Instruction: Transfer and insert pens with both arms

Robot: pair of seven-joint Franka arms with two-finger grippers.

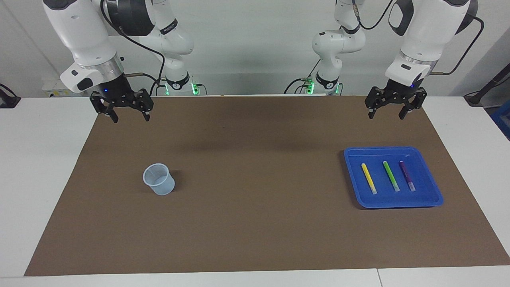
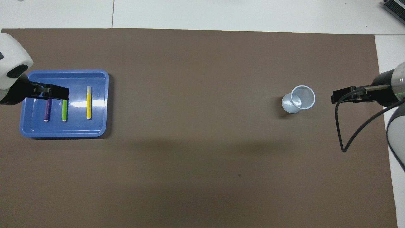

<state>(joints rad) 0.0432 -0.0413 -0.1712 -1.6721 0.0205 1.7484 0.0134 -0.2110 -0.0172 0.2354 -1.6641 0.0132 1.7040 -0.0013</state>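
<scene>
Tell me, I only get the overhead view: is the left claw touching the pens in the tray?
Observer: No. The left claw hangs well above the tray and touches nothing.
Operator: It covers two pens' ends for me. Anything wrong under there?
Observer: No. The purple pen and green pen lie flat and whole, apart from each other and from the yellow pen.
Operator: And the right claw by the cup?
Observer: The right claw is raised too, fingers open, clear of the cup.
</scene>
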